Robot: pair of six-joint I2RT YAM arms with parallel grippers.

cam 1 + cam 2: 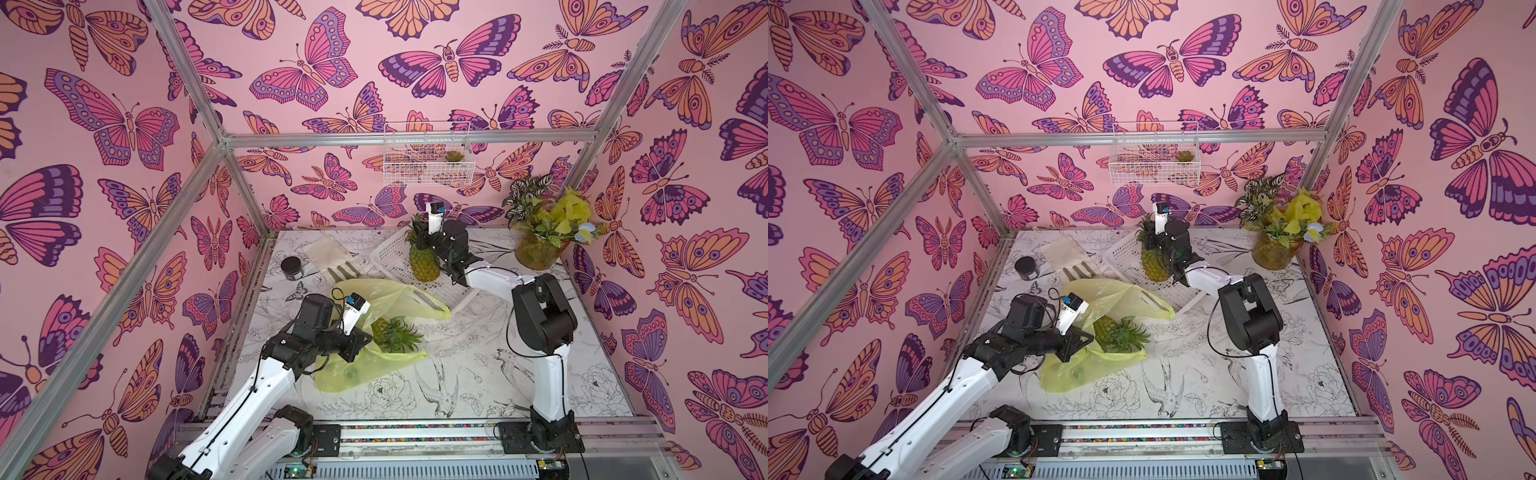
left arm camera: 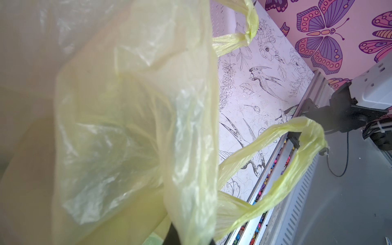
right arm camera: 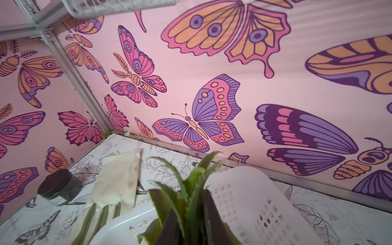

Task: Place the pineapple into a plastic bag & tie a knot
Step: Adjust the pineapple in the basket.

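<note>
**Left arm lifts the bag, right arm grips a pineapple's crown**

The left gripper (image 1: 366, 337) is pinched tight on a fold of the plastic bag (image 1: 390, 295). The thin yellow-green film hangs slack across the left wrist view (image 2: 127, 127), and its two handle loops (image 2: 297, 159) dangle loose and untied. The bag sprawls mid-table on the bird-and-flower printed table (image 1: 478, 374).

A lying pineapple (image 1: 384, 328) rests on its side among the bag's folds, just beside the left gripper. Whether its body sits inside the bag's mouth, I cannot tell.

The right gripper (image 3: 191, 212) is clamped on the green crown leaves of an upright pineapple (image 1: 424, 262), its dark fingers (image 3: 214, 216) on either side of them. That fruit hangs over the white perforated basket (image 1: 390, 253) near the back wall.

A pale glove (image 1: 328, 253) and a dark jar (image 1: 292, 266) lie at the back of the table, left of the basket. Any print on the jar is too small to read, and the bag's own printing is not legible either.
</note>
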